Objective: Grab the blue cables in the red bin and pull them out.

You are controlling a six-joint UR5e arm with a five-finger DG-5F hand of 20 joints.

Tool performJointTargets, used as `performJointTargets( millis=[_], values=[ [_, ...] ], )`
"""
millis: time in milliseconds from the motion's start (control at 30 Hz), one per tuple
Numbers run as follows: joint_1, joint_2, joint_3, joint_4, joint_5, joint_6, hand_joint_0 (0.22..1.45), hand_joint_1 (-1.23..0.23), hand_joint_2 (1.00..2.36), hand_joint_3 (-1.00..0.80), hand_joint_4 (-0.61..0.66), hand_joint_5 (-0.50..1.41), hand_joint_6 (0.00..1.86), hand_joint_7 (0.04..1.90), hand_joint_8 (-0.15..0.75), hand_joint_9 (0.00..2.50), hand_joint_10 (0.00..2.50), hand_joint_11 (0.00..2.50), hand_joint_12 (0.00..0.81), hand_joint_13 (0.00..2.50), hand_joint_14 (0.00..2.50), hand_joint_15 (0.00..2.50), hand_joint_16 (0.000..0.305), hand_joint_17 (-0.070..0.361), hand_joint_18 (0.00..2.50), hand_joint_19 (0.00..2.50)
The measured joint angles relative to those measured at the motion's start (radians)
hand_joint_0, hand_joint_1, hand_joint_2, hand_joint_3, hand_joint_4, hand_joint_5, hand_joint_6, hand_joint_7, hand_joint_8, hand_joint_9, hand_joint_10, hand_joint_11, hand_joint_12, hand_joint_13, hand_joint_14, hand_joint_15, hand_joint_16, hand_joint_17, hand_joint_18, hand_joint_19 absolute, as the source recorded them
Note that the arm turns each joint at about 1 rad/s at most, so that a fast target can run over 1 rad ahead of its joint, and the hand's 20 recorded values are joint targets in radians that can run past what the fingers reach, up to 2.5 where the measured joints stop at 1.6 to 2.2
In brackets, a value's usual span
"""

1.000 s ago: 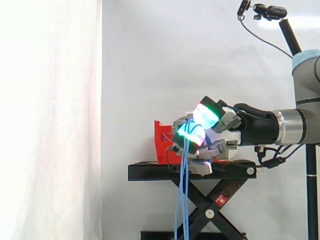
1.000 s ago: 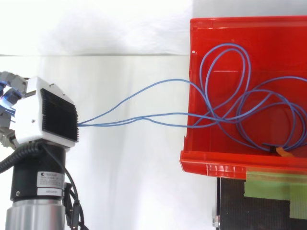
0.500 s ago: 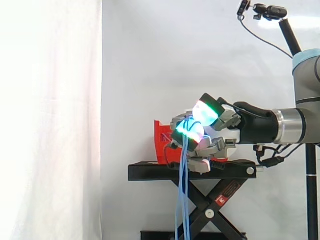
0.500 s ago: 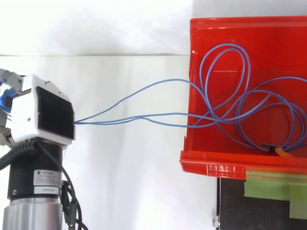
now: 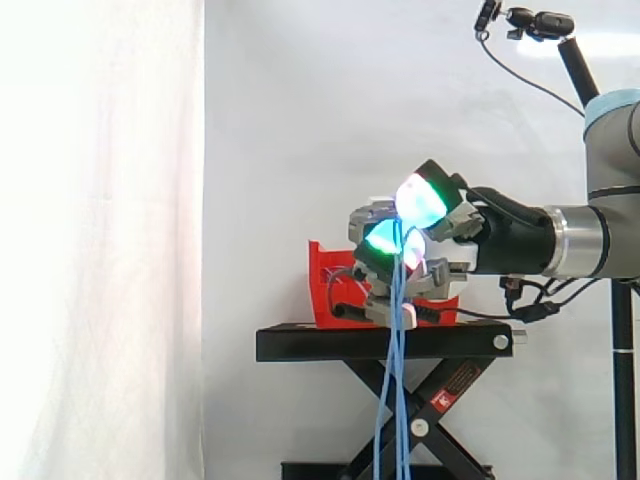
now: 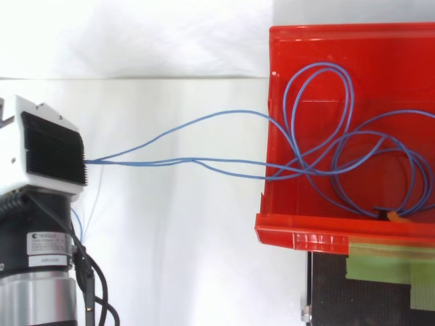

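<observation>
In the side view my hand (image 5: pixel 432 268) hovers above the stand, in front of the red bin (image 5: pixel 325 290). Its fingers, with green and cyan glowing pads, are curled round the blue cables (image 5: pixel 396 400), whose ends hang straight down past the stand. From above, the hand (image 6: pixel 41 153) is at the left edge. The blue cables (image 6: pixel 156 161) stretch from it across the white gap, over the bin's left wall (image 6: pixel 266 136). Inside the bin they lie in several wide loops on the floor.
The bin sits on a black scissor stand (image 5: pixel 385 343) in front of a white curtain. A strip of green tape (image 6: pixel 380 261) lies on the stand just below the bin's front rim. A small orange tag (image 6: pixel 395 216) lies among the loops near that rim.
The hand has moved away from the bin and a little upward, still shut on the cables. The strands outside the bin are longer, and the loops inside have shifted slightly.
</observation>
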Motion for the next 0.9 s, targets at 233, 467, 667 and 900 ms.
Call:
performJointTargets(
  millis=[233, 467, 667, 900],
  values=[
    [0.000, 0.000, 0.006, 0.002, -0.028, -0.029, 0.72, -0.82, 1.00, -1.00, -0.04, 0.67, 0.70, 0.56, 0.229, 1.05, 0.33, 1.50, 0.318, 1.12, 1.43, 1.21, 0.046, 0.103, 1.01, 1.10],
    [0.000, 0.000, 0.007, 0.001, -0.047, -0.048, 0.74, -0.82, 1.00, -1.00, -0.05, 0.63, 0.74, 0.53, 0.224, 1.02, 0.31, 1.52, 0.312, 1.11, 1.41, 1.23, 0.045, 0.102, 0.97, 1.08],
    [-0.001, 0.000, 0.007, 0.000, -0.049, -0.051, 0.74, -0.85, 1.00, -1.00, -0.03, 0.55, 0.78, 0.49, 0.222, 0.99, 0.30, 1.52, 0.310, 1.09, 1.37, 1.24, 0.045, 0.102, 0.94, 1.08],
    [-0.002, 0.000, 0.007, 0.000, -0.049, -0.048, 0.72, -0.83, 1.00, -1.00, -0.01, 0.55, 0.56, 0.54, 0.234, 0.97, 0.31, 1.50, 0.318, 1.08, 1.36, 1.21, 0.047, 0.105, 0.94, 1.07]
  ],
)
